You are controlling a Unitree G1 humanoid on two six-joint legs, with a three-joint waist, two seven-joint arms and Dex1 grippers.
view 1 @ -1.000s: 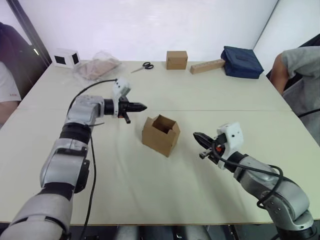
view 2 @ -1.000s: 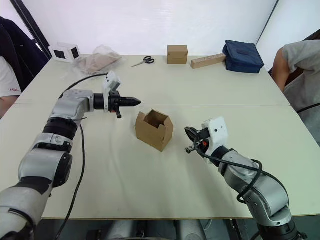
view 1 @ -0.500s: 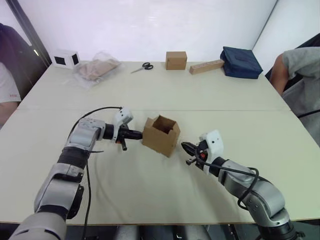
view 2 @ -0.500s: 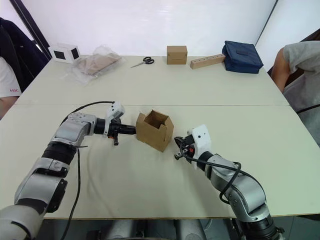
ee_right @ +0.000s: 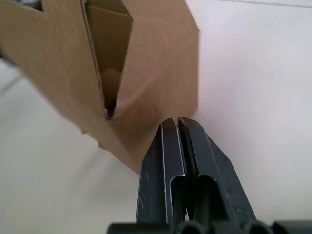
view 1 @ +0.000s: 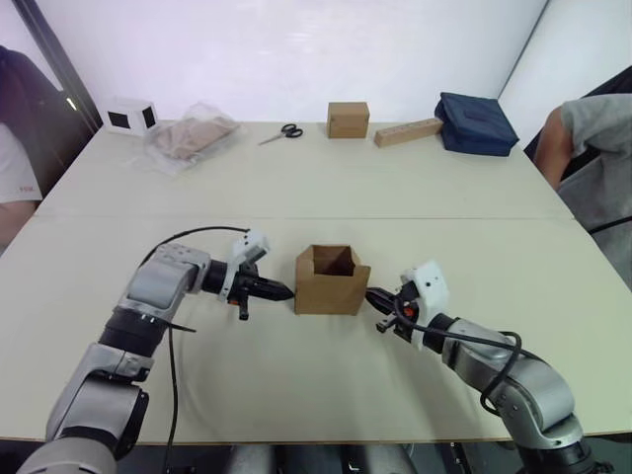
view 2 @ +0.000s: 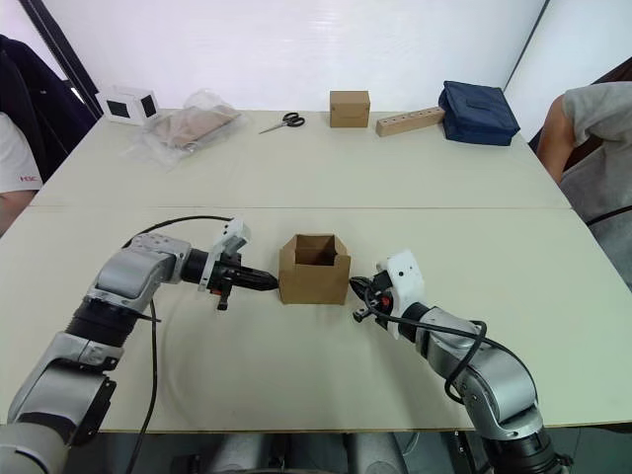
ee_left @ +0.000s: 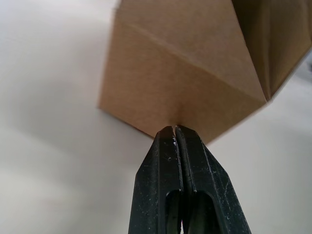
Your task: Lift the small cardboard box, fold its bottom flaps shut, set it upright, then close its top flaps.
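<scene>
I see the small cardboard box (view 2: pixel 314 269) standing open-topped on the desk (view 2: pixel 316 178), my left gripper (view 2: pixel 269 281) and right gripper (view 2: pixel 358 289) pressing its opposite sides, jaws closed.

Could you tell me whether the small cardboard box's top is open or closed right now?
Open: the small cardboard box shows its dark interior, flaps standing up.

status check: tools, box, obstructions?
Left tool shut, tip against the small cardboard box. Right tool shut, tip at the box's opposite side. Box on the table, top open. Nothing between tools and box.
</scene>
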